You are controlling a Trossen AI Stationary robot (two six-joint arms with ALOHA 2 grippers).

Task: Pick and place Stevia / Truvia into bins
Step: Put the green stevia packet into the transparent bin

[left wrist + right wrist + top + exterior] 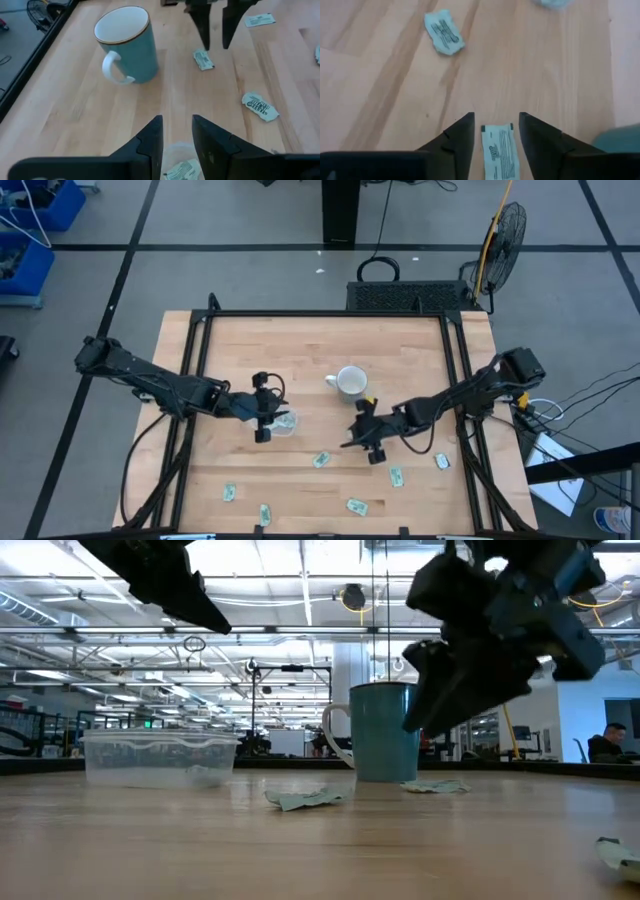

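The clear bin [284,422] [160,755] stands left of the white-lined teal mug [350,382], with at least one pale green packet [182,170] in it. My left gripper [268,417] [176,120] hovers open and empty over the bin. My right gripper [357,436] [496,117] is open, raised above the table just in front of the mug. Its fingers stand on either side of a packet [499,150] that lies flat on the wood, and do not touch it. Several more packets lie flat on the table, among them one [321,460] near the middle and one [397,476] further right.
The mug [127,45] stands between the two grippers, with a packet [435,785] by its base. More packets [229,493] [265,513] [357,506] [441,461] lie toward the near edge. Black frame rails [200,350] run along the table's sides.
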